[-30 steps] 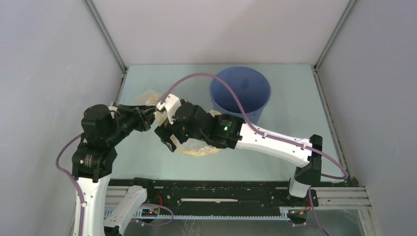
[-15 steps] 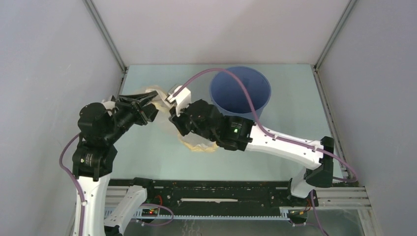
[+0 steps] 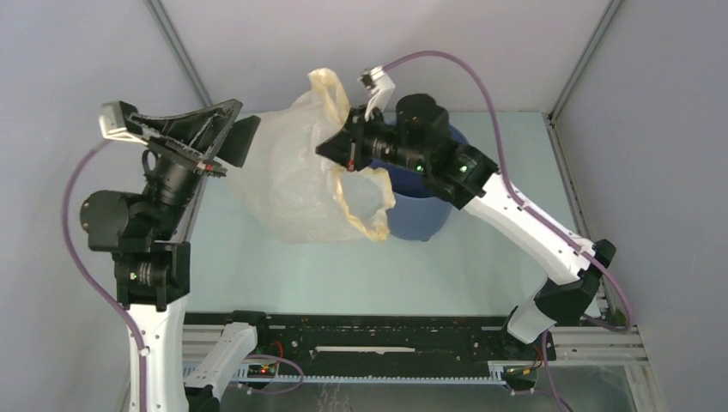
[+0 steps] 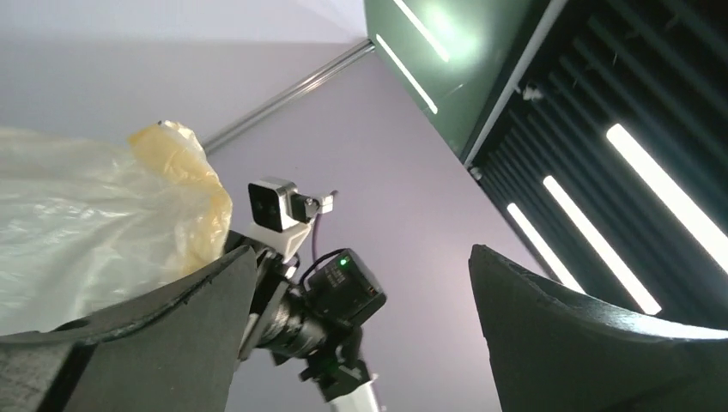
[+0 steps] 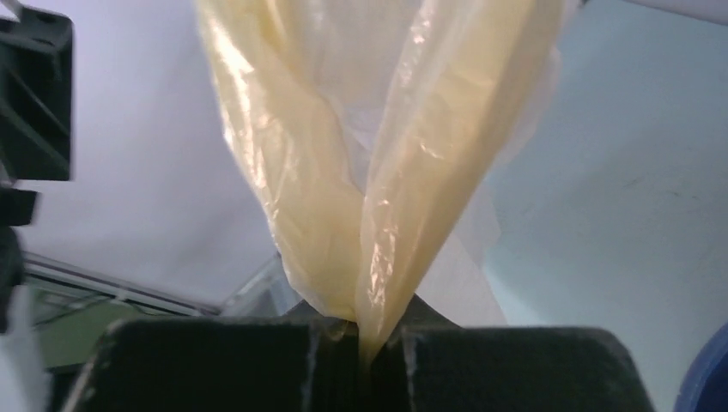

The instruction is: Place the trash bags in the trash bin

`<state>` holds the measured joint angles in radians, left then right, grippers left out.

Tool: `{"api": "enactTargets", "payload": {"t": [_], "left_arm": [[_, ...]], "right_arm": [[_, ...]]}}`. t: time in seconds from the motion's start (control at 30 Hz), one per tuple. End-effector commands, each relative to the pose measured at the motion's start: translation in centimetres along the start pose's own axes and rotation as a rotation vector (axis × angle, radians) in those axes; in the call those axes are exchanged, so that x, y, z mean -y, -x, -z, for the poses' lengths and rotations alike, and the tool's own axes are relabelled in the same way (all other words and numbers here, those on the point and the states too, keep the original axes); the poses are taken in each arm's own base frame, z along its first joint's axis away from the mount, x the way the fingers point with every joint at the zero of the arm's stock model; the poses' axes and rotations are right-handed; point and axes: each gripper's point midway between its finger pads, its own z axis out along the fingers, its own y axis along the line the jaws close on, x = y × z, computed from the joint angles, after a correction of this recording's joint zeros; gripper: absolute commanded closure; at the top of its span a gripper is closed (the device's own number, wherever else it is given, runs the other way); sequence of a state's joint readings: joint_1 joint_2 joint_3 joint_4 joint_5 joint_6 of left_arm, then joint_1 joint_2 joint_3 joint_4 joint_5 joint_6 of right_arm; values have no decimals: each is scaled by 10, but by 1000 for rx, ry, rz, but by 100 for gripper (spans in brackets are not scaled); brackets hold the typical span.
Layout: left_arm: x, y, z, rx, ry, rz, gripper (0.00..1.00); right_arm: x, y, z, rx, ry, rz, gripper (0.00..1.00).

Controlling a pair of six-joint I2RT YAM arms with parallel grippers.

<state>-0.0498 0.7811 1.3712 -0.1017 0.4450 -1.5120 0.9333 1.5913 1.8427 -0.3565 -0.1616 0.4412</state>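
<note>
Trash bag point(image 3: 292, 180) held up left of the trash bin point(image 3: 421, 219)
The whitish-yellow plastic is hung above the table point(image 3: 283, 266), its top edge pinched in the closed right gripper point(image 5: 359, 339). The left gripper point(image 4: 360, 253) is spread wide open, with the bag beside one finger.

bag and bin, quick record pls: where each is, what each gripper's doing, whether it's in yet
bag: up in the air, hanging open, mostly left of the bin in the top view
bin: upright, far side, partly hidden
right gripper: shut, pinching the bag's yellowish edge
left gripper: fingers wide apart, nothing between them; bag beside one finger
in bin: not yet
</note>
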Motion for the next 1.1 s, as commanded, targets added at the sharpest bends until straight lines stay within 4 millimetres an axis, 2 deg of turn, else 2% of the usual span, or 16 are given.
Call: {"api": "enactTargets", "payload": {"t": [0.0, 0.1, 0.17, 0.27, 0.37, 0.5, 0.63, 0.73, 0.8, 0.9, 1.0, 1.07], "left_arm": [[45, -2, 12, 14, -125, -334, 1], [40, -1, 9, 7, -103, -389, 1], [36, 2, 6, 12, -91, -425, 1], [30, 6, -1, 12, -79, -451, 1], [22, 10, -10, 10, -60, -441, 1], [18, 8, -22, -4, -61, -436, 2], [16, 1, -33, -27, -69, -419, 2], [12, -4, -37, -38, -64, -402, 2], [10, -5, -37, -39, -61, -404, 2], [5, -6, -38, -38, -43, -418, 2], [-4, -10, -46, -63, -29, -411, 2], [-7, -16, -54, -94, -30, -401, 5]], "right_arm": [[-61, 77, 70, 124, 196, -96, 100], [-64, 107, 112, 171, 218, -89, 100], [-70, 117, 147, 184, 250, -19, 100], [-62, 125, 192, 227, 208, 125, 100], [-60, 146, 236, 337, 160, 187, 100], [-74, 182, 279, 492, 165, 198, 100], [-77, 197, 296, 526, 175, 222, 100], [-67, 194, 299, 471, 133, 229, 100], [-60, 181, 300, 438, 86, 213, 100], [-49, 152, 301, 382, 25, 167, 100], [-30, 123, 299, 320, -41, 112, 100], [-22, 113, 302, 300, -97, 101, 100]]}}
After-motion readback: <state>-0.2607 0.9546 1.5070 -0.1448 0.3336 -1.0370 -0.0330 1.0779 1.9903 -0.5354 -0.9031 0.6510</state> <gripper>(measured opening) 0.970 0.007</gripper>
